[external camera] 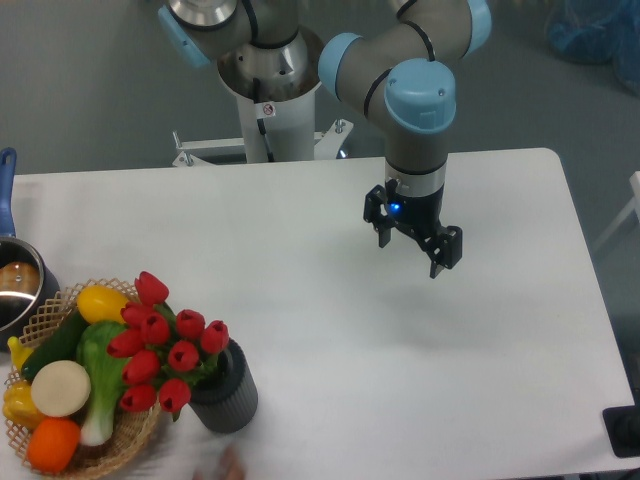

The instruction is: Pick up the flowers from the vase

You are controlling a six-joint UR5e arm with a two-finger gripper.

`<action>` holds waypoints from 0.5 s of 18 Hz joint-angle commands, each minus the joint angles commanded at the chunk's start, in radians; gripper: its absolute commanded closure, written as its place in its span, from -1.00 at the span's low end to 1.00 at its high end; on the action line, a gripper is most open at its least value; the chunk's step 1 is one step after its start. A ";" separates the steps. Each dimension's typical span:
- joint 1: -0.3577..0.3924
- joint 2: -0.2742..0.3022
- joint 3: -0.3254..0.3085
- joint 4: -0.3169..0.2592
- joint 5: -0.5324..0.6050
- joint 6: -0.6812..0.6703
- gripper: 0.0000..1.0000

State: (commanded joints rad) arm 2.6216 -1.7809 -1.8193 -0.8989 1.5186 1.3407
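Observation:
A bunch of red tulips point(165, 345) with green stems stands in a short dark grey ribbed vase point(226, 399) near the table's front left. The flower heads lean left, over the edge of the wicker basket. My gripper point(410, 250) hangs over the middle right of the table, far from the vase, up and to the right of it. Its two black fingers point(381, 231) are spread apart with nothing between them.
A woven wicker basket point(135, 435) with yellow, green and orange vegetables sits at the front left, close to the vase. A steel pot point(18, 290) with a blue handle is at the left edge. The robot base point(268, 100) stands behind the table.

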 joint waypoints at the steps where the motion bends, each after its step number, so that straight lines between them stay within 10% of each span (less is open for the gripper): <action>1: 0.000 0.000 0.000 0.000 0.000 0.002 -1.00; 9: -0.005 0.002 -0.011 0.002 -0.015 -0.133 -1.00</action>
State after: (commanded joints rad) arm 2.6170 -1.7794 -1.8300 -0.8974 1.5034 1.2075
